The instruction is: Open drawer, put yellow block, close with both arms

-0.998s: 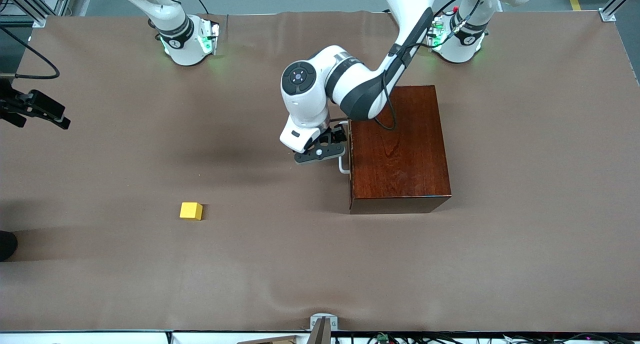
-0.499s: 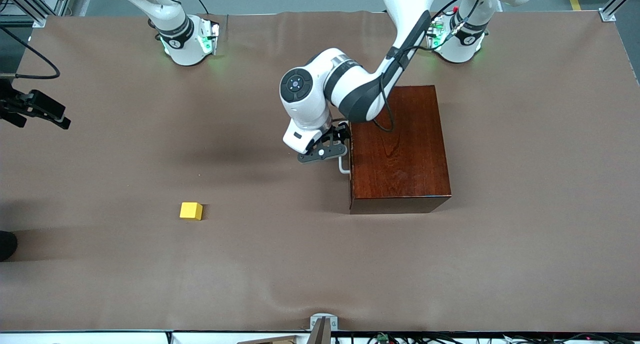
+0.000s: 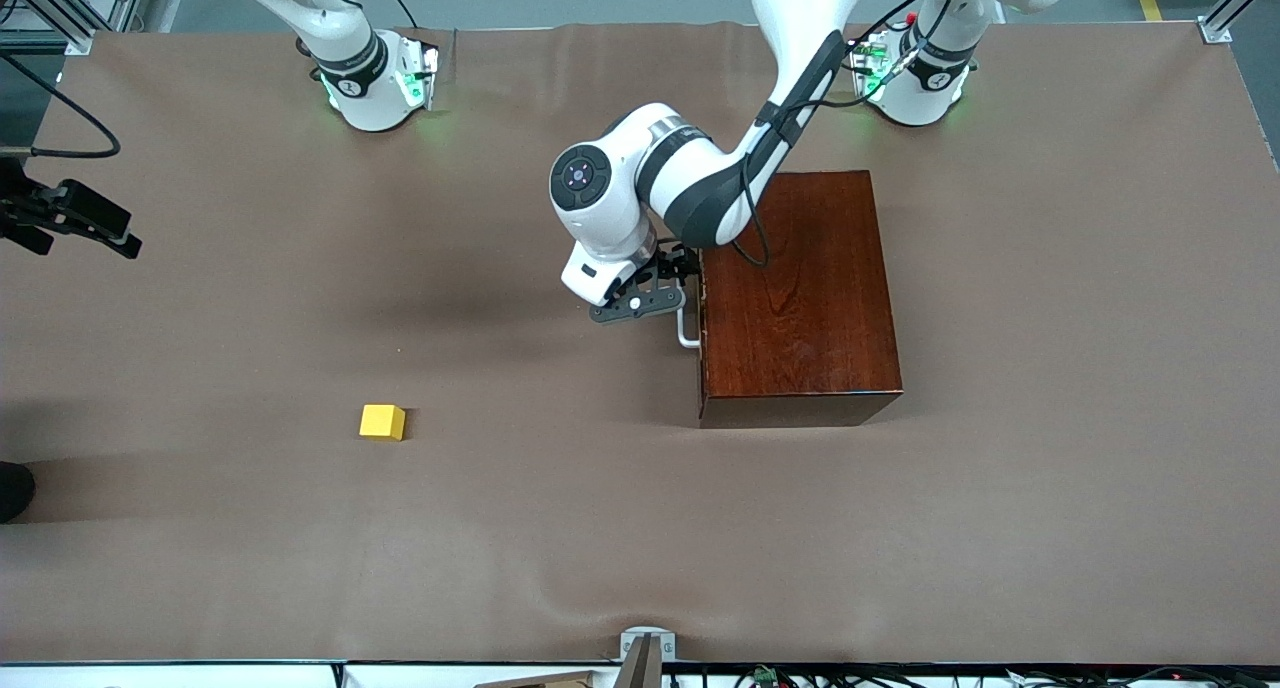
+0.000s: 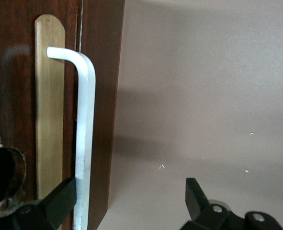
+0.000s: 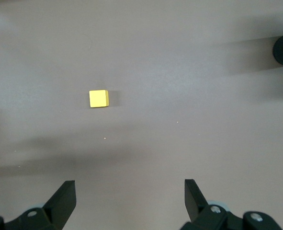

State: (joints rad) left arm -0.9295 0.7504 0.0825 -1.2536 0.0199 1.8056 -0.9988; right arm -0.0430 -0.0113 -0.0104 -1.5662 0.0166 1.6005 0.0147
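The dark reddish-brown wooden box (image 3: 800, 298) stands toward the left arm's end of the table, its drawer shut. The white bar handle (image 3: 687, 330) is on the face toward the right arm's end and also shows in the left wrist view (image 4: 86, 120). My left gripper (image 3: 682, 283) is open at the handle (image 4: 130, 191); the bar lies between the fingers, close to one fingertip (image 4: 64, 194). The yellow block (image 3: 382, 421) lies on the mat toward the right arm's end. My right gripper (image 5: 130, 191) is open and empty, high over the mat, with the block (image 5: 98, 98) below it.
A brown mat (image 3: 1050, 468) covers the table. A black device (image 3: 75, 218) with a cable juts in at the right arm's end. A dark round object (image 3: 12, 488) sits at that same edge, nearer the front camera. A brass plate (image 4: 50, 105) lies under the handle.
The left arm's wrist and elbow have shifted a little toward the right arm's end; its gripper stays at the handle. The drawer, the block and the right arm have not moved.
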